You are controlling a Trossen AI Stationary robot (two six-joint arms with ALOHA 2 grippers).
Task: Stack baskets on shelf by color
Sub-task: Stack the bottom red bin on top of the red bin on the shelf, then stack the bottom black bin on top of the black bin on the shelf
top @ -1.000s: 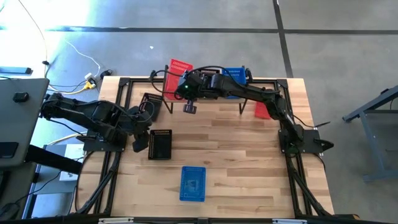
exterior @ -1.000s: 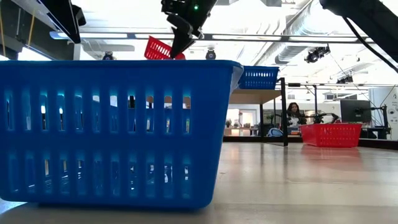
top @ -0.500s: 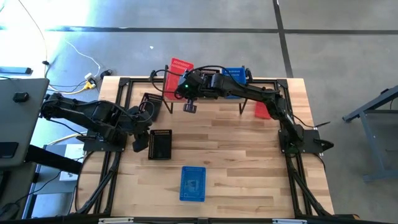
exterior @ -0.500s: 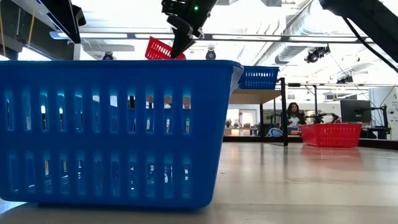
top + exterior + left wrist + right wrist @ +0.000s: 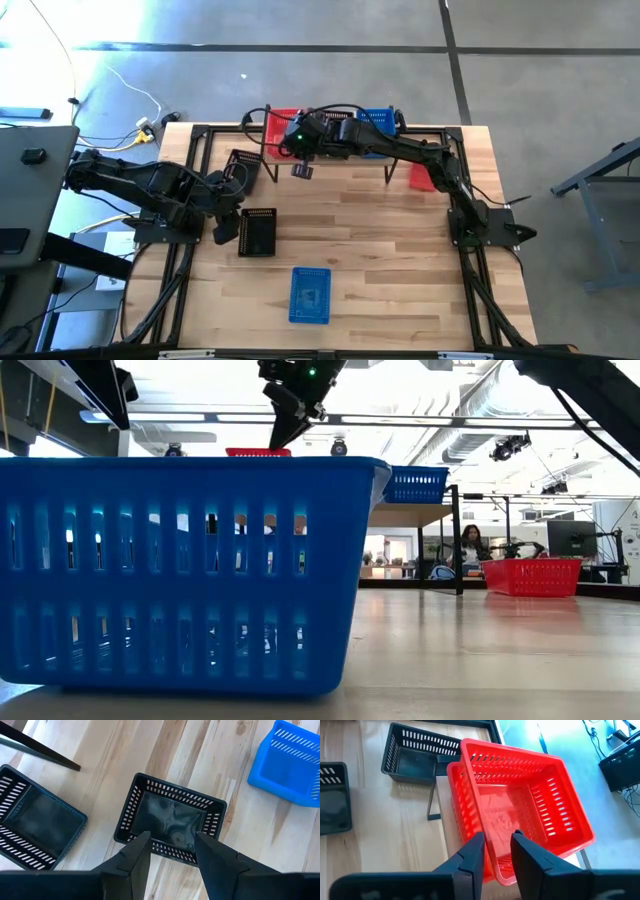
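right hand (image 5: 496, 851): you had it over the left end of the shelf (image 5: 345, 157), fingers parted a little, straddling the near wall of the upper red basket (image 5: 520, 815); whether they pressed that wall you couldn't tell.
red baskets on shelf: two, the upper one sat skewed inside the lower red basket (image 5: 465, 815) (its rim showed level in the low view).
third red basket (image 5: 422, 176): on the bench (image 5: 380, 250) at the right end of the shelf, partly hidden by your right arm.
blue basket on shelf (image 5: 377, 120): on the plank right of the red pair, with a black basket between.
blue basket on bench (image 5: 309, 295): alone near the front edge, well apart from the shelf.
left hand (image 5: 170, 857): you held it over a black basket (image 5: 170, 825) on the left of the bench, fingers partly open, both tips well above its near side, gripping nothing.
second black basket (image 5: 37, 822): near the first, beside a shelf leg (image 5: 37, 747).
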